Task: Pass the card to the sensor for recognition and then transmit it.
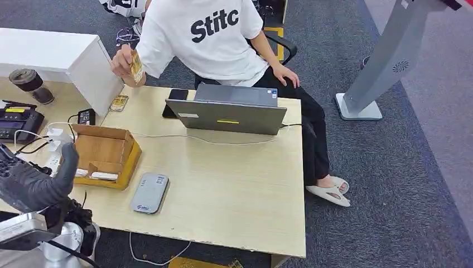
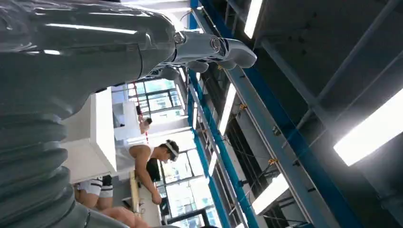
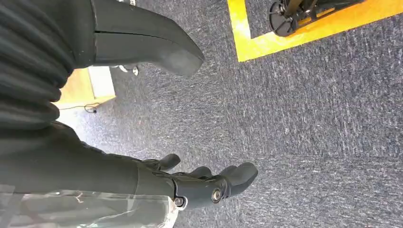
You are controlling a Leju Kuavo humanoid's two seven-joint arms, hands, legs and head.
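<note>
- I see the small gold-and-tan flat card (image 1: 136, 66) held up in the seated person's hand (image 1: 122, 64), above the far left corner of the pale wooden table (image 1: 234, 178), well apart from my hands.
- A second small patterned card-like piece (image 1: 119, 103) lies flat on the table near that corner; I cannot tell whether it is another card.
- The flat grey rounded-rectangle sensor pad (image 1: 149, 192) lies on the near left part of the table, just beside the open brown cardboard box (image 1: 105, 155).
- My left hand (image 1: 39, 178) is raised at the near left edge of the table, close to the box, thumb up and fingers apart, holding nothing; in the left wrist view its fingers (image 2: 223, 50) point toward the ceiling, also bare.
- My right hand (image 3: 209, 183) hangs over the dark grey carpet (image 3: 309, 123), fingers loosely curved with nothing between them.
- I judge the card light, thin and stiff, with a smooth face that could slip between hard fingertips.
- I would take it by a pinch of thumb and fingers across one short end, leaving most of the face bare so it can lie flat over the sensor pad.
- A hard squeeze could bend it; a loose one could let it swivel or drop.
- An open grey laptop (image 1: 228, 109) with a cable sits at the far side, in front of the person in the white printed T-shirt (image 1: 206, 33).
</note>
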